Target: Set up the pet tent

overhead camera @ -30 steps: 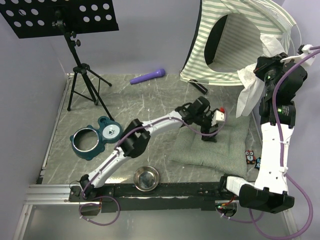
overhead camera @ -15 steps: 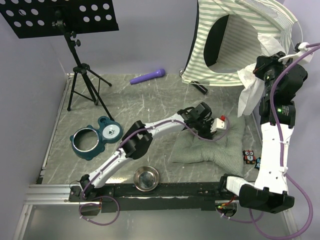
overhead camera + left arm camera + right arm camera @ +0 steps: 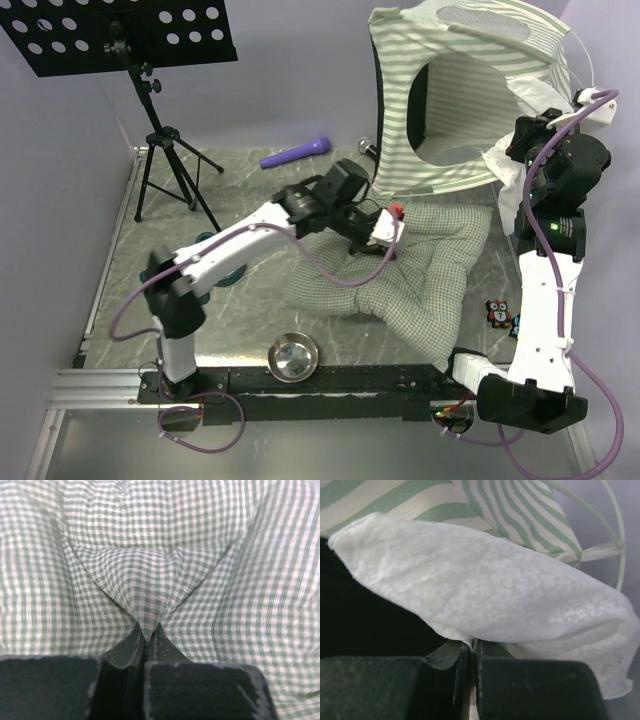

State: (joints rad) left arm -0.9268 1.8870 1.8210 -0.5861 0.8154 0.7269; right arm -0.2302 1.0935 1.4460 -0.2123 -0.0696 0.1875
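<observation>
Starting at the left fingers point(image 3: 129, 649), a raised peak of the grey-green checked cushion mat point(image 3: 150, 575) is seen clamped tightly between them, and creases are drawn outward from the pinch. From above, the mat point(image 3: 425, 275) is shown crumpled on the middle and right of the marbled counter point(image 3: 250, 195). Its middle is lifted where it is held, and its far edge lies just at the foot of the pet tent point(image 3: 470, 55).

The right fingers point(image 3: 447, 657) are closed narrowly on the lower edge of a white flower-patterned cloth point(image 3: 495, 595). Green-and-white striped fabric point(image 3: 520, 510) is seen behind it, dark lining point(image 3: 370, 615) to the left, and a thin pale pole point(image 3: 619, 525) is bowed at the right.

The tent is held tilted at the far right of the counter, with its round opening turned toward the near left.

A steel bowl point(image 3: 293, 357) is placed at the near edge, just near of the mat. A small owl figure point(image 3: 500, 313) is set beside the mat's right edge. A purple cylinder point(image 3: 296, 153) is laid at the far middle, and a black music stand point(image 3: 130, 35) is stood on its tripod at the far left. A teal bowl holder point(image 3: 226, 272) is mostly hidden under the left arm.
</observation>
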